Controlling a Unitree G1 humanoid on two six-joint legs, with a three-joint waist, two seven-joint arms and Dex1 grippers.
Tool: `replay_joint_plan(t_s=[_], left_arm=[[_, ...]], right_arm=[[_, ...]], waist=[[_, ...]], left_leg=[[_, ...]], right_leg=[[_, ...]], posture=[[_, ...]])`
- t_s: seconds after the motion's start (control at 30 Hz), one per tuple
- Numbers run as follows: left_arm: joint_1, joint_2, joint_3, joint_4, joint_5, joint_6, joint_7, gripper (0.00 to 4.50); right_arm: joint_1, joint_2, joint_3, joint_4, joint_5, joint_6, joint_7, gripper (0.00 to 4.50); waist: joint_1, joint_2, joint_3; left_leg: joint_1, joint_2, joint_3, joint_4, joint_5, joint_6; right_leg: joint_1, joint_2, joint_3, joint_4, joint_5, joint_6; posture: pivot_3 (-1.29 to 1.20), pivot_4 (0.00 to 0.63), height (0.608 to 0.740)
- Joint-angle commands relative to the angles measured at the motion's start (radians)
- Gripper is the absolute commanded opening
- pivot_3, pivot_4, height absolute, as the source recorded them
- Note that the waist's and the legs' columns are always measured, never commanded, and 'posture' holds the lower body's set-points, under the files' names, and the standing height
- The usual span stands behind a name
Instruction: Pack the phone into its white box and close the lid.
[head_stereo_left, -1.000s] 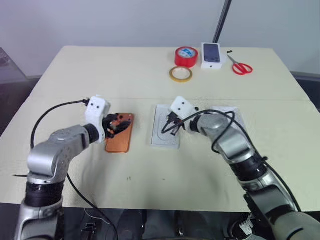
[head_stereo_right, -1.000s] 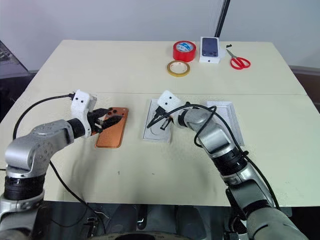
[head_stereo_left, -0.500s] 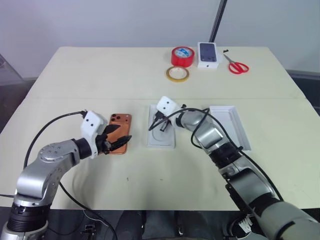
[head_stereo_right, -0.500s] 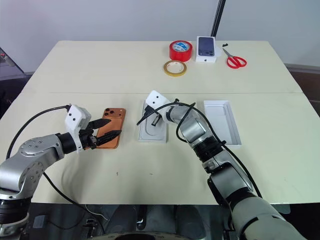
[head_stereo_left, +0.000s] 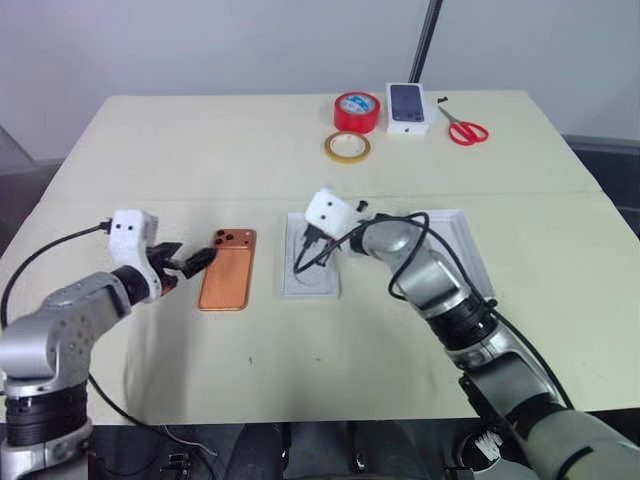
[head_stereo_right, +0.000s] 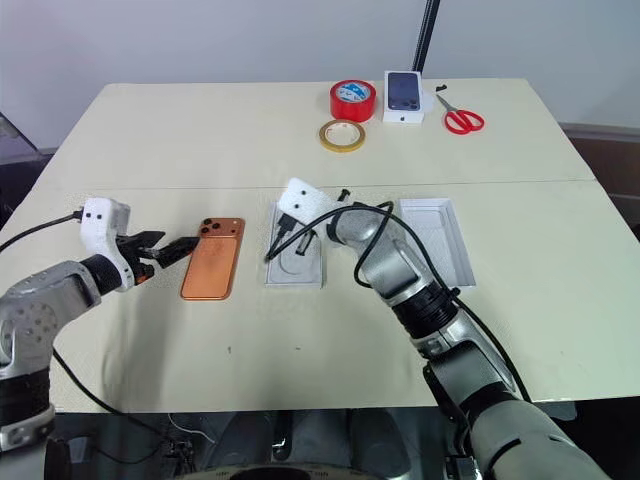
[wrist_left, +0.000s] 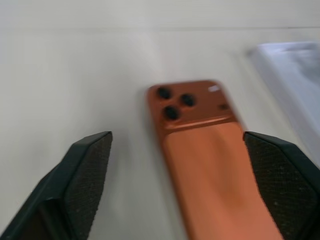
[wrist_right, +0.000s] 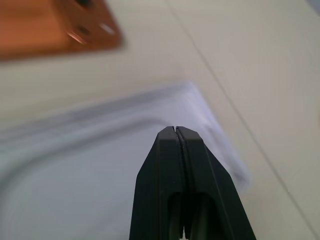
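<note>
1. Nearest: left tool (head_stereo_left: 185, 265) spread wide and empty, just off the phone's left edge, near the camera end; black fingers (wrist_left: 85, 172) straddle the phone in the wrist view without touching it.
2. Phone (head_stereo_left: 228, 282): flat on the worktop (head_stereo_left: 150, 150), copper back up, lenses at the far end. Probably stiff, dense for its size, and slick on the back; thin, so little edge to catch. Best taken across the two long sides near the middle, clear of the camera bump, perhaps after tipping one edge up.
3. Right tool (head_stereo_left: 303, 262): pressed together, empty, tip over the white insert (head_stereo_left: 312, 270) just right of the phone.
4. Further right: white box (head_stereo_right: 435, 240), open, half hidden behind the right arm; light cardboard, likely to slide if nudged.
5. Far edge: red tape (head_stereo_left: 357, 110), tan tape ring (head_stereo_left: 346, 147), printed box (head_stereo_left: 407, 107), scissors (head_stereo_left: 461, 129).
</note>
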Motion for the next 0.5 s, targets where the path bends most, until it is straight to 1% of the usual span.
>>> replay_joint_plan(t_s=[0.03,0.1,0.23,0.5], left_arm=[[-0.051,0.022,0.008,0.030,-0.014,0.118,0.035,4.42],[-0.087,0.034,-0.012,0.059,-0.020,0.208,0.039,4.42],[-0.136,0.029,-0.012,0.086,-0.059,0.311,0.011,4.42],[-0.148,-0.009,-0.024,0.065,-0.105,0.431,-0.033,4.42]], right_arm=[[-0.045,0.054,0.060,-0.027,0.000,0.074,0.026,0.00],[-0.074,0.079,0.104,0.007,-0.014,0.099,0.035,0.00],[-0.122,0.104,0.168,0.062,-0.024,0.139,0.066,0.00],[-0.177,0.124,0.308,0.157,-0.083,0.122,0.111,0.00]], waist=[[0.001,0.000,0.000],[0.004,0.000,0.000],[0.005,-0.001,-0.001],[0.004,-0.001,-0.001]], left_leg=[[0.000,0.000,0.000,0.000,0.000,0.000],[0.000,-0.001,0.000,0.000,0.000,0.000],[0.000,-0.002,-0.001,0.001,0.000,-0.001],[0.000,-0.002,-0.001,0.000,0.002,-0.003]], right_leg=[[0.000,0.000,0.000,0.000,0.000,0.000],[0.000,-0.001,0.000,0.000,0.000,0.000],[0.000,-0.001,-0.001,0.000,0.000,0.000],[0.000,-0.002,-0.001,0.000,0.000,0.000]], posture=[[0.00,0.150,0.709],[0.00,0.150,0.709],[0.00,0.150,0.709],[0.00,0.150,0.709]])
